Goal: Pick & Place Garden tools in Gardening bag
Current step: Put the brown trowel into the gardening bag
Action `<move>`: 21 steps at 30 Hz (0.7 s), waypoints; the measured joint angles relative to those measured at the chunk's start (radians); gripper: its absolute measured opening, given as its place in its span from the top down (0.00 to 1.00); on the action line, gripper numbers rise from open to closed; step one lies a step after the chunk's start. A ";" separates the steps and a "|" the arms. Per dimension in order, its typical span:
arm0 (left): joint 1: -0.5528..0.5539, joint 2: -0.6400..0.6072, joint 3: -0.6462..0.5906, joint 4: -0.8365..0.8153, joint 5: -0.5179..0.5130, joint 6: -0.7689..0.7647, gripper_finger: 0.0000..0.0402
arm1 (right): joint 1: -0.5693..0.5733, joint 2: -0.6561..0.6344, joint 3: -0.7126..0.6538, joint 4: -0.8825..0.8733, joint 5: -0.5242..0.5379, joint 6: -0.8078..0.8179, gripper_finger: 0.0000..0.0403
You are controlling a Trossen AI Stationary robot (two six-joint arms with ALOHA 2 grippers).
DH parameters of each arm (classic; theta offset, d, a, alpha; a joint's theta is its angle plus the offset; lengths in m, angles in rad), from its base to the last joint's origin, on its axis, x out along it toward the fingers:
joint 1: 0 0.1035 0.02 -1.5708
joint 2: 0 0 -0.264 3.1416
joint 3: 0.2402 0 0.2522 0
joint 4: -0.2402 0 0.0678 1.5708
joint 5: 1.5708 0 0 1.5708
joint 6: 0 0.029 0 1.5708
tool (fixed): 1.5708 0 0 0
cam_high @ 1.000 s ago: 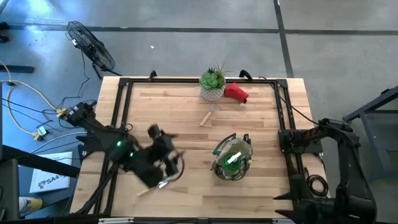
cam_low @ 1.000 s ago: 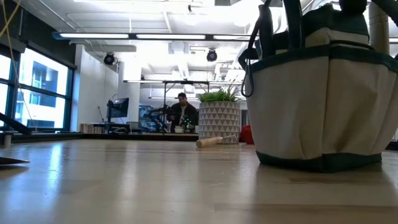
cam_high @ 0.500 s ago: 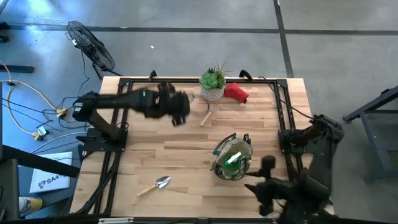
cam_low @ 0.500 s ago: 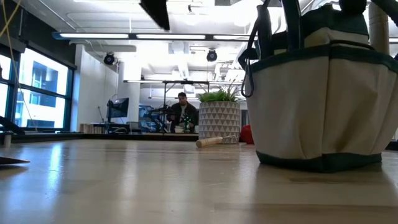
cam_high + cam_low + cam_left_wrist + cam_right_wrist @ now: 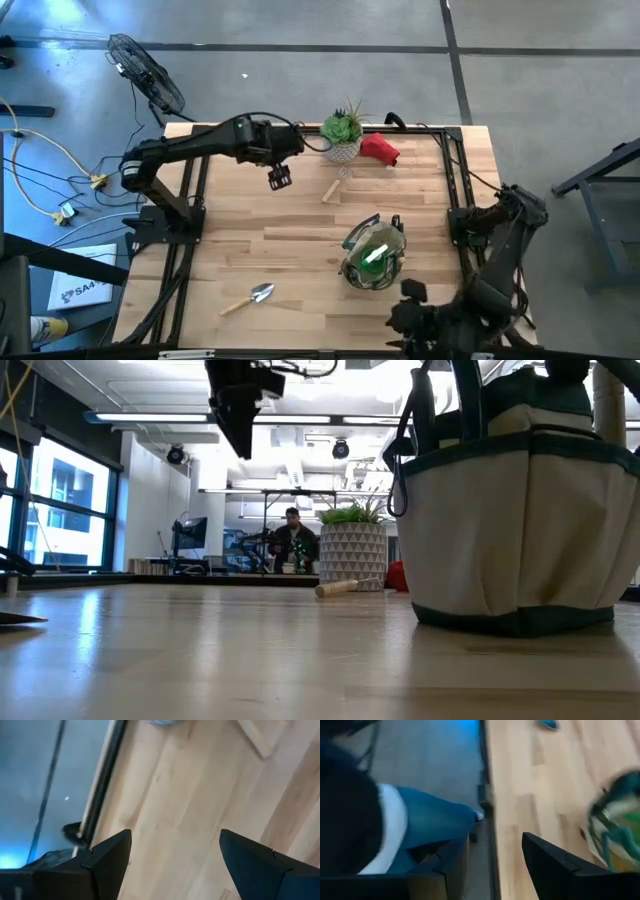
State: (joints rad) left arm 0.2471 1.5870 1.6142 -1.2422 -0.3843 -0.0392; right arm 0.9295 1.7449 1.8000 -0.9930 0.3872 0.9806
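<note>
The tan gardening bag [image 5: 374, 256] with its dark green rim stands at the table's near right, with something green inside; it fills the right of the low view [image 5: 520, 510]. A silver trowel [image 5: 250, 298] lies flat near the front left. A wooden-handled tool [image 5: 335, 188] lies beside the potted plant, and a red soft item [image 5: 380, 150] lies at the far edge. My left gripper [image 5: 279, 178] [image 5: 172, 865] hangs open above the far-left boards, left of the wooden-handled tool. My right gripper [image 5: 410, 296] [image 5: 492, 870] hovers open at the near edge, just right of the bag.
A spiky green plant in a white pot [image 5: 343, 137] stands at the far edge beside the red item. A black frame [image 5: 200, 160] rims the table. A person's leg in jeans [image 5: 420, 825] shows just off the near edge. Bare boards lie at mid-table.
My left gripper has swung from above the trowel at the near left to the far side, then sunk toward the wooden-handled tool, turning as it went. The trowel has stayed put. My right arm has swept in from the right to the near edge beside the bag.
</note>
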 joint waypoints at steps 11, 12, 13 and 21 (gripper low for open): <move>0.014 0.000 -0.048 0.039 0.195 0.108 0.26 | 0.082 0.174 0.000 -0.016 0.288 0.178 0.56; 0.014 0.000 -0.048 0.034 0.213 0.111 0.26 | 0.074 0.190 0.000 -0.016 0.285 0.176 0.56; 0.015 0.001 -0.048 0.024 0.233 0.110 0.26 | 0.065 0.203 -0.001 -0.015 0.275 0.169 0.56; -0.036 0.000 -0.048 -0.342 0.571 -0.012 0.26 | -0.011 0.217 -0.002 -0.012 0.148 0.060 0.56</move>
State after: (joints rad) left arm 0.2107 1.5871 1.5663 -1.5843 0.1865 -0.0513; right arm 0.9182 1.9615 1.7985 -1.0054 0.5349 1.0403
